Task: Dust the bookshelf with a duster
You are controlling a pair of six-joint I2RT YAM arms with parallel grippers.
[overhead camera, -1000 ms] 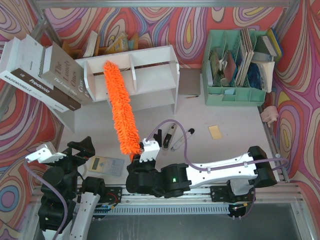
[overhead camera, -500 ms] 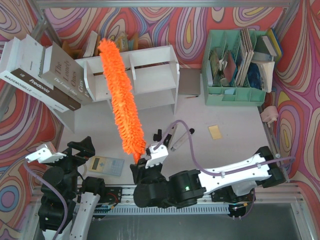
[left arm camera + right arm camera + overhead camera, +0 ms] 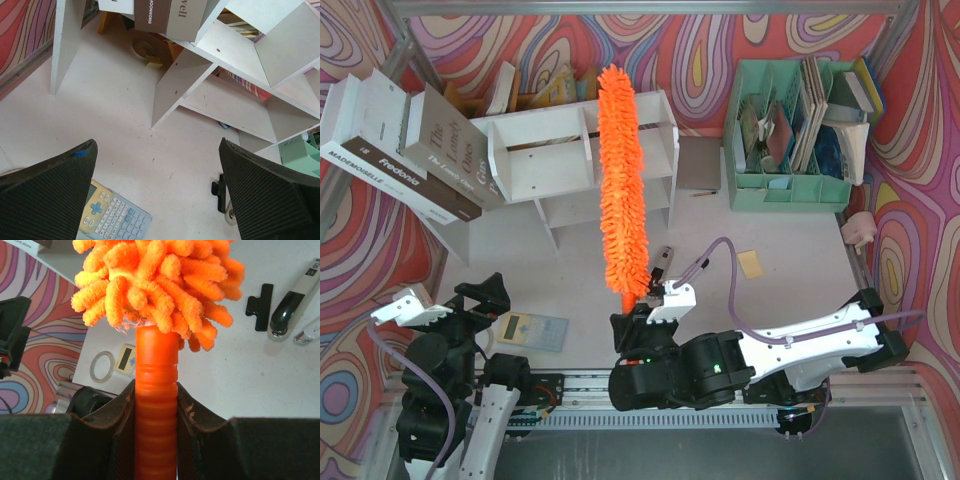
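Right claw (image 3: 156, 388) clamped on duster (image 3: 620, 180) handle. Duster now near-vertical at frame centre, swung right across bookshelf (image 3: 545, 165). Left claw (image 3: 157, 145) apart, unmoved.

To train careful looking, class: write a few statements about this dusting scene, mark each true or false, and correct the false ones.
1. The right pincer is shut on the duster at its handle. True.
2. The left pincer is shut on the calculator. False: it is open and holds nothing; the calculator lies on the table below it.
3. In the top view, the duster's fluffy head crosses the bookshelf. True.
4. The mint-green organiser stands left of the bookshelf in the top view. False: it stands to the right of it.
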